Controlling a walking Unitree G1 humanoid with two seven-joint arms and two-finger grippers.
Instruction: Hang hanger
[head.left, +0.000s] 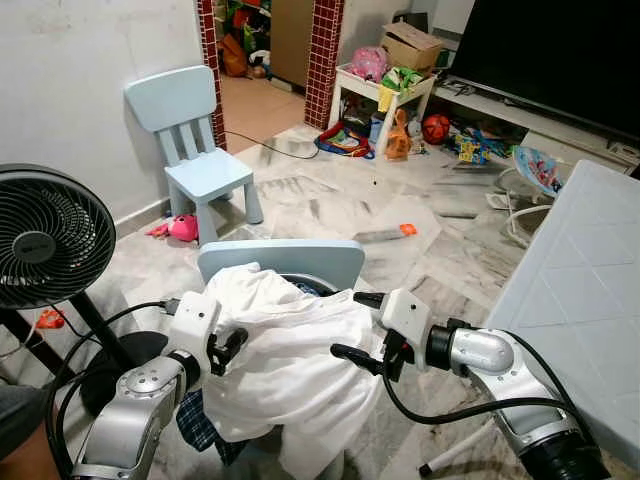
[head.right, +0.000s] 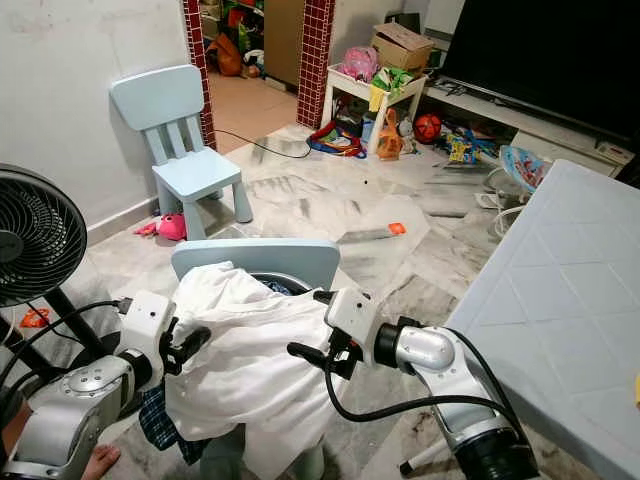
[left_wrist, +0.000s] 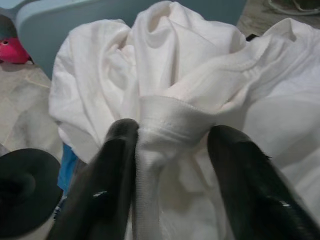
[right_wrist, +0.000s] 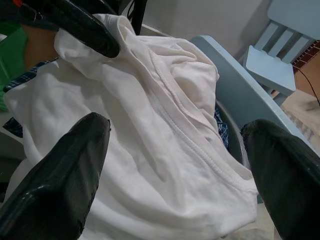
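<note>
Your left tool (head.left: 228, 348), lower left of the head views, is partly open around a bunched hem of the white shirt (head.left: 290, 345) heaped over the near blue chair (head.left: 282, 258) at lower centre. Your right tool (head.left: 362, 330), just right of the heap, stands wide, holding nothing. No hanger can be made out. Close the left pinch firmly and lift the hem clear; bring the right tool onto the fabric edge opposite, so the shirt spreads rather than twists.
</note>
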